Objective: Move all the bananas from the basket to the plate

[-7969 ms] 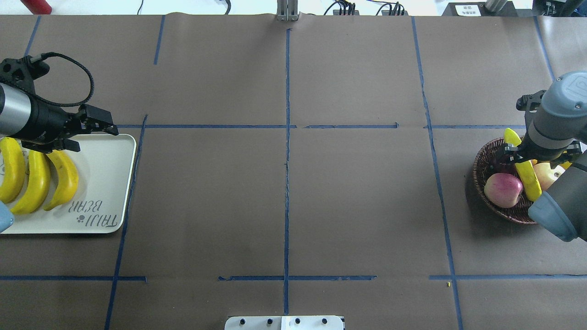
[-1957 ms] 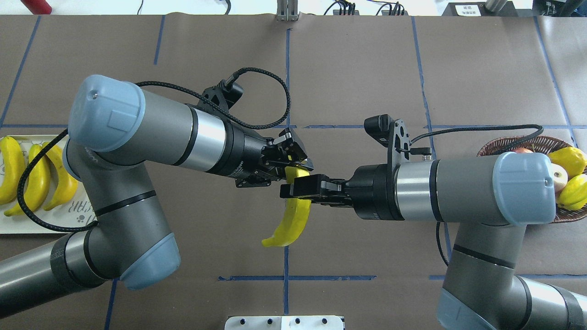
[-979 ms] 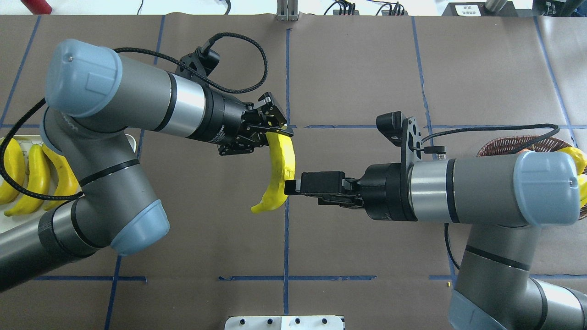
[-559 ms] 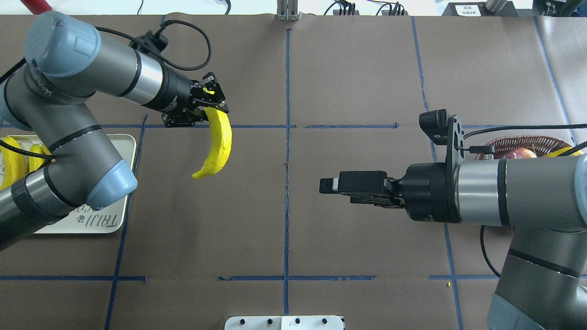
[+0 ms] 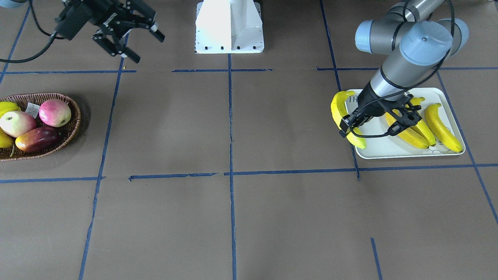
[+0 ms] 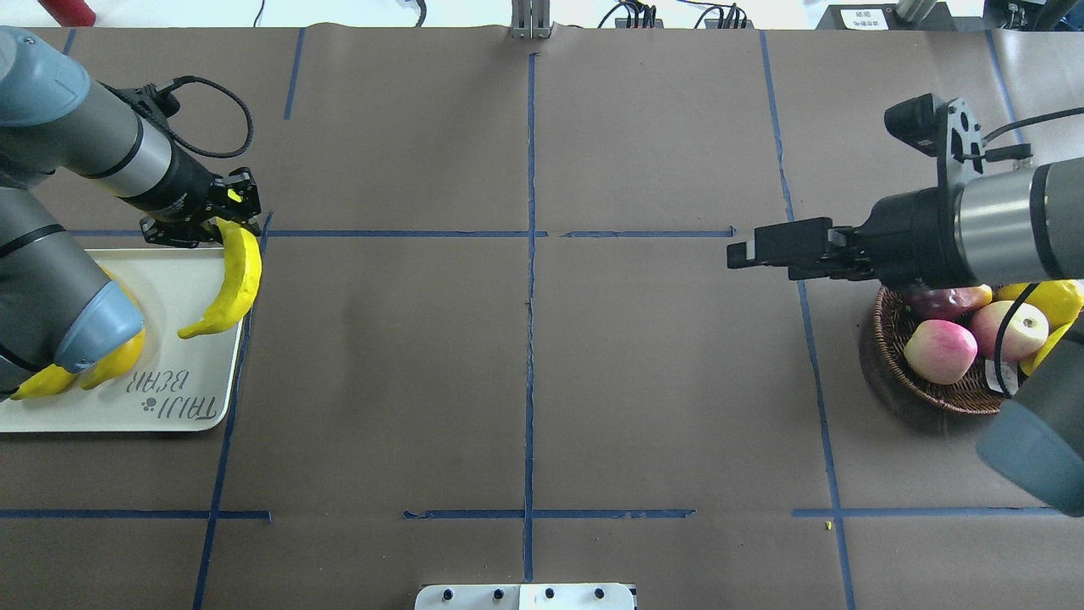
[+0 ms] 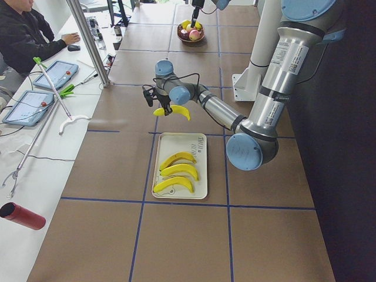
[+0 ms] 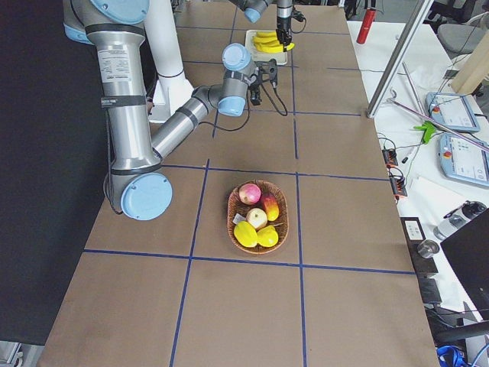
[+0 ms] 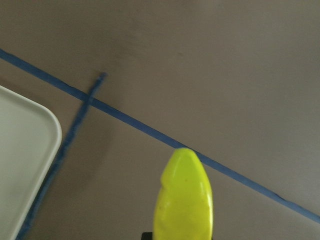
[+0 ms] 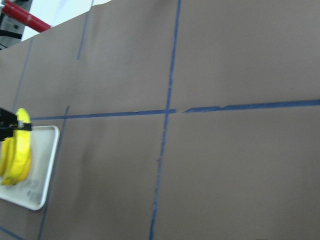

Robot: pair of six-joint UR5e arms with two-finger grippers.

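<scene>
My left gripper is shut on one end of a yellow banana, which hangs above the right edge of the white plate. The front view shows the same banana at the plate's edge. Three more bananas lie side by side on the plate, partly hidden by my left arm in the overhead view. My right gripper is open and empty, in the air beside the wicker basket. I see no banana in the basket.
The basket holds two pink-red apples, a red-yellow mango and some round yellow fruit. Blue tape lines cross the brown table. The robot's white base stands at the table's edge.
My left gripper took the banana from the right gripper at the table's centre and carried it left to the plate's edge. The right gripper let go and drew back toward the basket.
</scene>
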